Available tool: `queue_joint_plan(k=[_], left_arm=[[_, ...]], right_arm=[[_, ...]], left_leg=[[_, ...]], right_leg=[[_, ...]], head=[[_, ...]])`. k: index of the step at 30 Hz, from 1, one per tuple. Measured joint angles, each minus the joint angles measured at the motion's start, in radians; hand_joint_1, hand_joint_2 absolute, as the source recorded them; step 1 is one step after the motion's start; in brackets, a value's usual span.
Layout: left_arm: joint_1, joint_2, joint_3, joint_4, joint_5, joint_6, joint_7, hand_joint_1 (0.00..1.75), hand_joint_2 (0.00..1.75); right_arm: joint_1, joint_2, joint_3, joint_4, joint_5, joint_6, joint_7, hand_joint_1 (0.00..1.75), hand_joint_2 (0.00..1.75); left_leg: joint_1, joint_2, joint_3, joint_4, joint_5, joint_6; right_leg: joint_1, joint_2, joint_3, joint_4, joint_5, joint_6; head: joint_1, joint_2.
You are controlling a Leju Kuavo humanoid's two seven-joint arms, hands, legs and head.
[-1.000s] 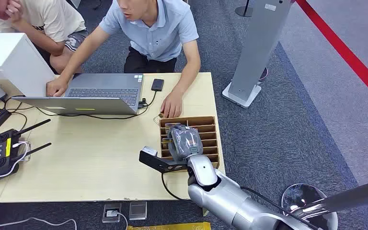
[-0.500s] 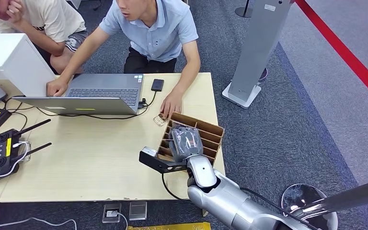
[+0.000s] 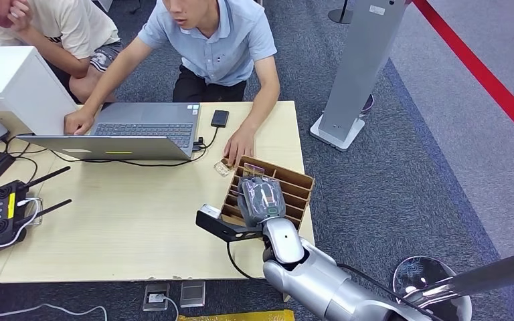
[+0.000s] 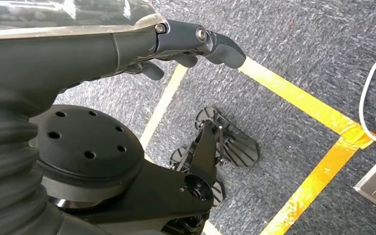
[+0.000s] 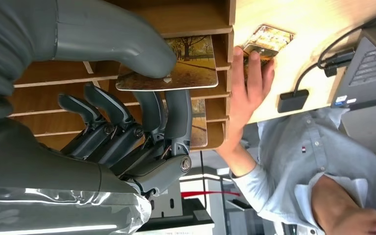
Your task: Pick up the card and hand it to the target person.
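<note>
My right hand (image 3: 261, 199) hovers over a brown wooden slotted rack (image 3: 298, 190) at the table's right front corner. In the right wrist view its thumb (image 5: 112, 34) and fingers pinch a card (image 5: 186, 68) with an autumn tree picture, over the rack (image 5: 176, 14). The card's top edge (image 3: 253, 170) peeks out beyond the fingers. Another card (image 5: 200, 127) sits in a slot. A person in a blue shirt (image 3: 214, 40) kneels behind the table, one hand (image 3: 240, 145) resting by a small card (image 3: 223, 167). My left hand (image 4: 196, 44) hangs over the carpet, holding nothing.
An open laptop (image 3: 140, 127), a small black box cabled to it, a remote controller (image 3: 0, 217) and a white box (image 3: 13, 80) sit on the wooden table (image 3: 127, 221). A second person (image 3: 60, 27) crouches at back left. A grey pillar stand (image 3: 355, 73) rises to the right.
The rack has swung askew and tipped up from its squared position. My right hand rose slightly with the card, whose top edge now shows more.
</note>
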Motion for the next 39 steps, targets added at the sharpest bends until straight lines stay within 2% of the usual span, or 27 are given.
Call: queue_joint_plan(k=[20,30,39], left_arm=[[-0.014,-0.015,0.010,0.030,-0.071,0.000,-0.010,0.00,1.75],[-0.010,-0.017,0.033,0.034,-0.162,0.000,0.027,0.00,1.75],[-0.003,-0.016,0.035,0.032,-0.183,0.000,0.038,0.00,1.75]], right_arm=[[-0.004,-0.013,-0.014,-0.169,0.068,-0.071,-0.067,1.75,1.75],[-0.104,-0.045,-0.025,-0.393,0.210,-0.093,-0.128,1.75,1.75],[-0.154,-0.050,-0.033,-0.433,0.214,-0.120,-0.154,1.75,1.75]], left_leg=[[0.000,0.000,0.000,0.000,0.000,0.000],[0.000,0.000,0.000,0.000,0.000,0.000],[0.000,0.000,0.000,0.000,0.000,0.000]], right_leg=[[0.000,0.000,0.000,0.000,0.000,0.000],[0.000,0.000,0.000,0.000,0.000,0.000],[0.000,0.000,0.000,0.000,0.000,0.000]], head=[[0.000,0.000],[0.000,0.000],[0.000,0.000]])
